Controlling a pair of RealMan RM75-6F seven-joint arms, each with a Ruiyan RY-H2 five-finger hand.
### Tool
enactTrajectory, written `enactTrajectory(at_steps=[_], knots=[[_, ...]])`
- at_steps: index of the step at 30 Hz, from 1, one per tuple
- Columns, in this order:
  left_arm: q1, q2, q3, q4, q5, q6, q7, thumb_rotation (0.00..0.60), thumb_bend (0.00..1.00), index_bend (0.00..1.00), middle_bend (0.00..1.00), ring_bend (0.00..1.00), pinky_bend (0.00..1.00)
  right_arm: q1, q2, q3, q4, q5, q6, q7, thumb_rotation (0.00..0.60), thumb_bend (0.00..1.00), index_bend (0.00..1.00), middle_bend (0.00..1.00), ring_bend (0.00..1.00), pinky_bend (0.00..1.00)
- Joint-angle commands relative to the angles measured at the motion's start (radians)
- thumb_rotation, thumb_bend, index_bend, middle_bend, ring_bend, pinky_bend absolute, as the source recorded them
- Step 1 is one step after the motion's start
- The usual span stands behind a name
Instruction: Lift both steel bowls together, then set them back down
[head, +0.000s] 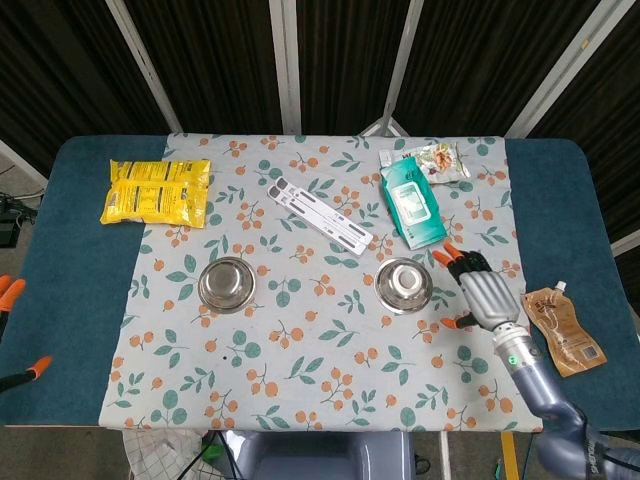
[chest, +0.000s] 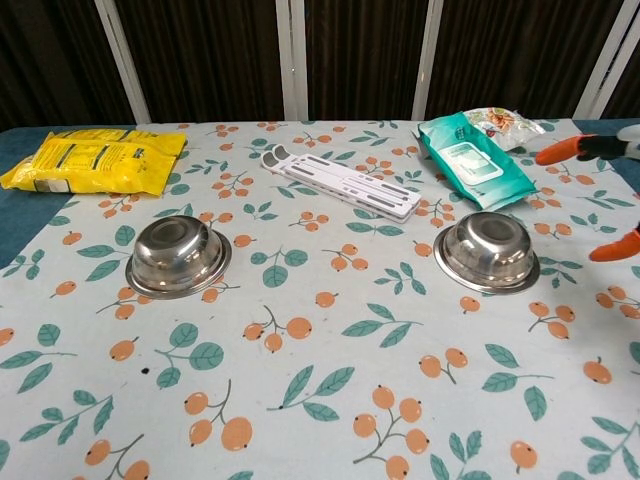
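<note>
Two steel bowls lie upside down on the floral cloth: the left bowl and the right bowl. My right hand hovers just right of the right bowl, fingers spread and holding nothing; only its orange fingertips enter the chest view at the right edge. Of my left hand only orange fingertips show at the far left edge of the head view, far from the left bowl, spread apart and empty.
A yellow snack bag lies at the back left. A white folding stand lies between the bowls, further back. A green wipes pack and a snack packet lie behind the right bowl. A brown sachet lies at right.
</note>
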Motion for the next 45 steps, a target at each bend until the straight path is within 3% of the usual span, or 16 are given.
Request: enactTrajectory(at_steps=[1, 7, 18, 45], knots=[[-0.002, -0.002, -0.002, 0.000, -0.008, -0.007, 0.007, 0.600, 0.04, 0.08, 0.00, 0.00, 0.12, 0.084, -0.058, 0.037, 0.000, 0.145, -0.082, -0.123, 0.600, 0.02, 0.12, 0.01, 0.07, 0.00], [-0.006, -0.005, -0.005, -0.003, -0.022, -0.017, 0.018, 0.600, 0.04, 0.08, 0.00, 0.00, 0.12, 0.168, -0.118, 0.038, 0.028, 0.306, -0.111, -0.246, 0.600, 0.02, 0.12, 0.02, 0.07, 0.00], [-0.011, -0.012, -0.010, -0.006, -0.042, -0.032, 0.040, 0.600, 0.04, 0.07, 0.00, 0.00, 0.12, 0.264, -0.210, 0.016, 0.105, 0.453, -0.133, -0.334, 0.600, 0.02, 0.14, 0.02, 0.10, 0.00], [-0.014, -0.022, -0.014, -0.013, -0.060, -0.040, 0.054, 0.600, 0.04, 0.07, 0.00, 0.00, 0.12, 0.300, -0.246, -0.043, 0.213, 0.490, -0.139, -0.320, 0.600, 0.02, 0.21, 0.12, 0.24, 0.00]])
